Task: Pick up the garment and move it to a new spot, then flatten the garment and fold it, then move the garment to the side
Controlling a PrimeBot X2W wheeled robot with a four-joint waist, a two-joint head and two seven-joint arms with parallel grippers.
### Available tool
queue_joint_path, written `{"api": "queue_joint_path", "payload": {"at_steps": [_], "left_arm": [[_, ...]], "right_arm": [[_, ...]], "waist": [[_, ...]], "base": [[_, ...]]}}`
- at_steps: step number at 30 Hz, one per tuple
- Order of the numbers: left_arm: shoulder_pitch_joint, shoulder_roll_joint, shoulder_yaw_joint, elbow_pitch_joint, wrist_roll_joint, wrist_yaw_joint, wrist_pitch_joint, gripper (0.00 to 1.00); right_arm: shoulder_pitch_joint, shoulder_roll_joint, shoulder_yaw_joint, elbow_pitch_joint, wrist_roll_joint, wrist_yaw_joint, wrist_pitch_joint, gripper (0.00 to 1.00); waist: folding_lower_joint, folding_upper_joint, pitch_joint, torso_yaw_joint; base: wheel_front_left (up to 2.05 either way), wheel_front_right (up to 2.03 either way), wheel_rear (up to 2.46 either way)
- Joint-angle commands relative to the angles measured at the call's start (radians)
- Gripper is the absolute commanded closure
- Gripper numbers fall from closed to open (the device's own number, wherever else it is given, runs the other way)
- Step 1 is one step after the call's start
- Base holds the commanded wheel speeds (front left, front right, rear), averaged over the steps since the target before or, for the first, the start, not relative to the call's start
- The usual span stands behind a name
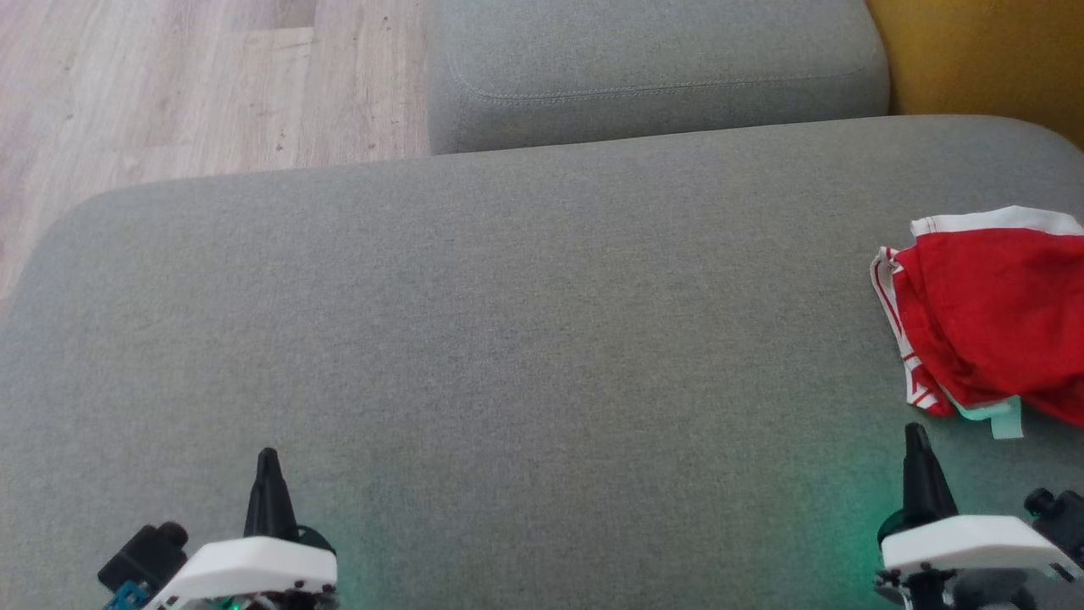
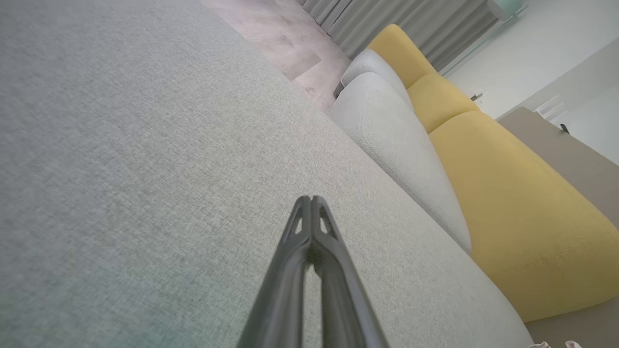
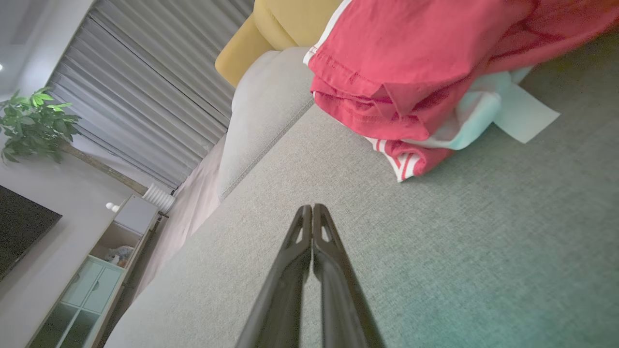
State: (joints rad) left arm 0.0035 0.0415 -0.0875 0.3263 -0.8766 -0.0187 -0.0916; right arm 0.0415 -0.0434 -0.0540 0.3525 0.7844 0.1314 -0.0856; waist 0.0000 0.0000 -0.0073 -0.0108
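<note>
On my head view the grey sofa seat (image 1: pixel 508 339) runs across most of the frame. The garment (image 1: pixel 991 313) lies on it at the right edge, a little above the middle. It is red with white trim and striped edging, bunched in loose folds rather than spread flat, and part of it runs out past the right border. A pale label (image 1: pixel 1006 421) pokes out from under its lower edge onto the seat.

My left gripper (image 1: pixel 268 462) sits at the lower left of the frame, fingers pointing up the picture, well apart from the garment. In the left wrist view its two dark fingers are pressed together tip to tip, with nothing between them, over bare grey fabric.

My right gripper (image 1: pixel 915 436) is at the lower right. Its tip is near the garment's lower edge, just below and left of the label, but apart from the cloth. The right wrist view shows those fingers closed against each other too, and empty. The garment is in the upper right of that frame, beyond the tips and not touching them.

At the top of the head view a grey back cushion (image 1: pixel 652 68) butts against the seat. A yellow cushion (image 1: pixel 982 51) sits in the upper right corner, and wooden floor (image 1: pixel 169 85) shows in the upper left. The right wrist view has a grey curtain (image 3: pixel 154 96) and a potted plant (image 3: pixel 34 121) at its left side.
</note>
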Motion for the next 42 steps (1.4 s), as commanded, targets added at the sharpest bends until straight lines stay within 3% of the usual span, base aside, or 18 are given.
{"api": "queue_joint_path", "payload": {"at_steps": [1,42], "left_arm": [[-0.052,0.004,0.03,-0.034,-0.024,-0.007,0.004,1.0],[-0.086,0.007,0.128,-0.061,-0.431,-0.067,0.119,1.0]], "right_arm": [[-0.057,-0.004,0.002,-0.04,0.028,0.0,0.004,1.0],[-0.11,-0.005,-0.034,-0.079,0.486,-0.001,0.116,1.0]], "waist": [[0.0,0.0,0.0,0.0],[0.0,0.0,0.006,0.006]], "base": [[0.0,0.0,0.0],[0.0,0.0,0.0]]}}
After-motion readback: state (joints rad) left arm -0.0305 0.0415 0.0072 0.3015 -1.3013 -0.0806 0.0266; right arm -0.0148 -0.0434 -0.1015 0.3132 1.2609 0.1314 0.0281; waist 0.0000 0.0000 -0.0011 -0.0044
